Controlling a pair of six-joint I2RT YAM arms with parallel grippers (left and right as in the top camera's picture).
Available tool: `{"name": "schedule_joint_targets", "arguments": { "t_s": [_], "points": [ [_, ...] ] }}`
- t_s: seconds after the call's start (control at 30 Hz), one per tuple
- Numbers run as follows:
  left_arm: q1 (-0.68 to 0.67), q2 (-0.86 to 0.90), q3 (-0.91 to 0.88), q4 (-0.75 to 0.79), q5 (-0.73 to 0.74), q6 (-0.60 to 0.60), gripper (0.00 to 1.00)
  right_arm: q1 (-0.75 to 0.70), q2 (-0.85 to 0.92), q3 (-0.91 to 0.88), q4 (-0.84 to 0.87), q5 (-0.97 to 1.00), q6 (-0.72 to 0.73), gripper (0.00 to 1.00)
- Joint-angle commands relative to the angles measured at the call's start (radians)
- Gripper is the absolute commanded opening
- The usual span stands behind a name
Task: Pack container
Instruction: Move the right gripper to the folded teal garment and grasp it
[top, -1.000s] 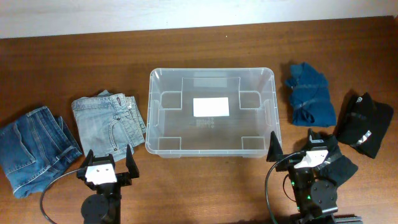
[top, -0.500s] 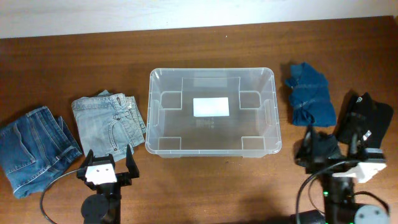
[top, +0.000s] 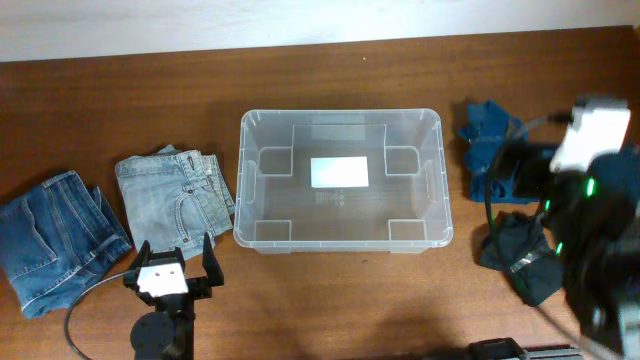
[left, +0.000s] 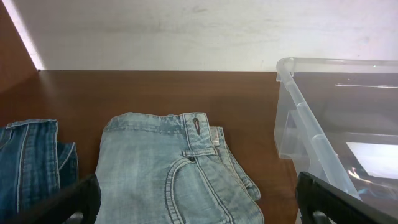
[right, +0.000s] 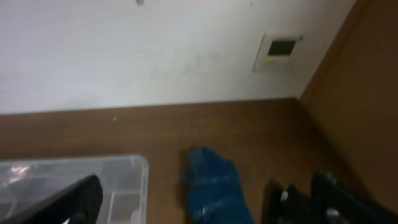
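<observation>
The clear plastic container (top: 340, 113) stands empty at the table's middle, with a white label (top: 339, 172) on its bottom. My left gripper (top: 172, 262) rests open and empty at the front left, just before folded light-blue jeans (top: 175, 190). In the left wrist view the jeans (left: 161, 168) lie between my open fingers (left: 199, 211), with the container (left: 311, 143) to the right. My right gripper (top: 525, 170) is raised and blurred over a dark-blue garment (top: 490, 135). In the right wrist view its fingers (right: 211, 208) are wide open and empty above that garment (right: 214, 186).
Folded dark-blue jeans (top: 55, 240) lie at the far left. A black garment (top: 525, 262) lies at the front right. Another black garment (right: 292, 202) shows right of the blue one in the right wrist view. The right arm hides much of the table's right side. A white wall stands behind.
My right arm has risen from the front right and swung back and right, over the dark-blue garment. The black garment stays at the front right. The left arm has not moved.
</observation>
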Motion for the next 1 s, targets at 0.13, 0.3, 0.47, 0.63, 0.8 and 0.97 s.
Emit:
{"name": "schedule_joint_targets", "arguments": {
  "t_s": [0.13,0.3,0.47,0.63,0.8,0.97],
  "points": [
    [0.005,-0.009,-0.010,0.004,0.003,0.019,1.00,-0.288,0.329,0.362,-0.221,-0.338,-0.025,0.98],
    [0.005,-0.009,-0.010,0.004,0.003,0.019,0.99,-0.481,0.458,0.399,-0.250,-0.563,-0.025,0.98],
    [0.005,-0.009,-0.010,0.004,0.004,0.019,0.99,-0.591,0.562,0.399,-0.282,-0.549,-0.025,0.98],
    [0.005,-0.009,-0.010,0.004,0.004,0.019,0.99,-0.649,0.692,0.398,-0.312,-0.555,-0.029,0.98],
    [0.005,-0.009,-0.010,0.004,0.004,0.019,0.99,-0.653,0.832,0.398,-0.311,-0.617,-0.175,0.98],
    [0.005,-0.009,-0.010,0.004,0.004,0.019,0.99,-0.653,0.977,0.398,-0.281,-0.617,-0.192,1.00]
  ]
}}
